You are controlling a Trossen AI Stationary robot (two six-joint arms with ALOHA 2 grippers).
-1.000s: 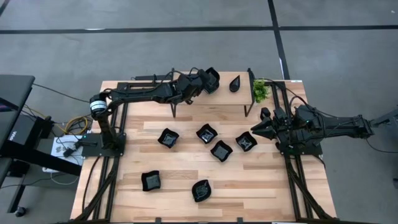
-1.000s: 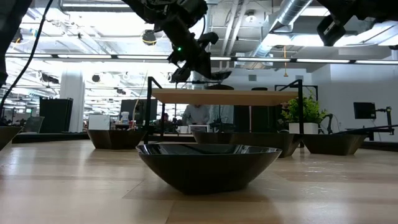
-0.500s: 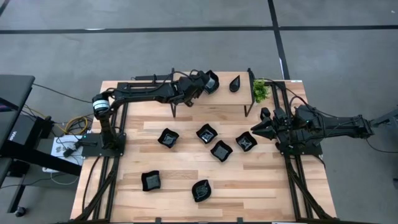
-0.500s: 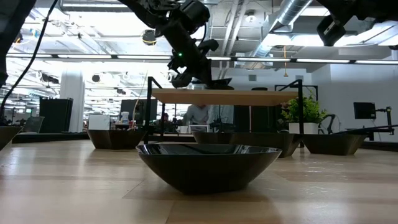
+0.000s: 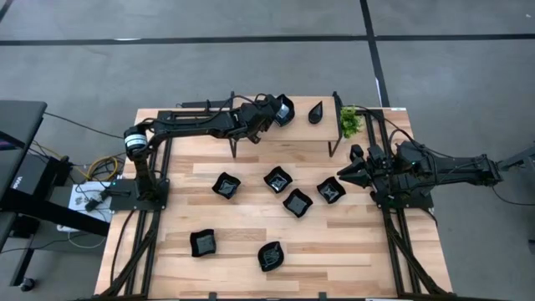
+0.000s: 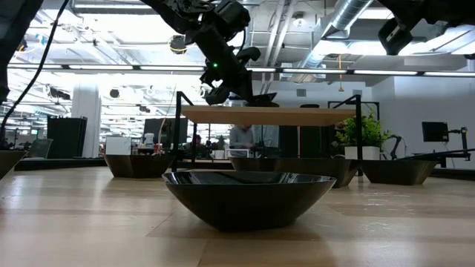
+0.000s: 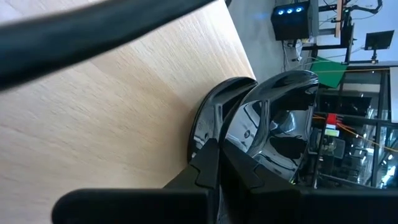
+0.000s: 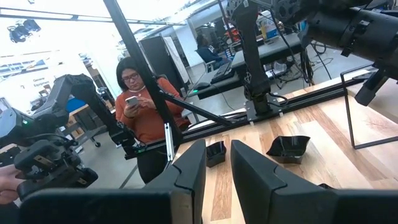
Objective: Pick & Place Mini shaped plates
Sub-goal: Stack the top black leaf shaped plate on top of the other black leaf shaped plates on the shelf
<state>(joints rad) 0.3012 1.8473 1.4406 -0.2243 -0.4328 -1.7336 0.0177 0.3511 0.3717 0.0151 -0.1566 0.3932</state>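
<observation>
Wooden planks make up the bench (image 5: 251, 209), with a small raised shelf (image 5: 284, 134) at its far edge and an open workshop behind it. Over that shelf the left gripper (image 5: 280, 113) has its jaws pinched tight on the thin rim of one little black dish (image 7: 273, 118), holding it tilted on edge with its lower side at or just above the shelf top; I cannot tell whether it touches. A teardrop dish (image 5: 316, 111) already sits on the shelf beside it, near the small green plant (image 5: 349, 122). The right gripper (image 5: 344, 174) hangs over the right side of the bench, its jaws partly apart and holding nothing, well above the six dishes (image 5: 284, 209) spread across the boards. A person in an orange top (image 8: 146, 112) stands beyond the bench looking at a phone. These dishes look hard, glossy and light, more like glazed ware or stiff plastic than anything soft, so I'd judge them slippery and liable to chip or skid if dropped. The upturned rim is the only sensible place to take hold, one jaw inside and one outside, preferably on a straighter stretch of the wavy edge where the dish cannot twist.
</observation>
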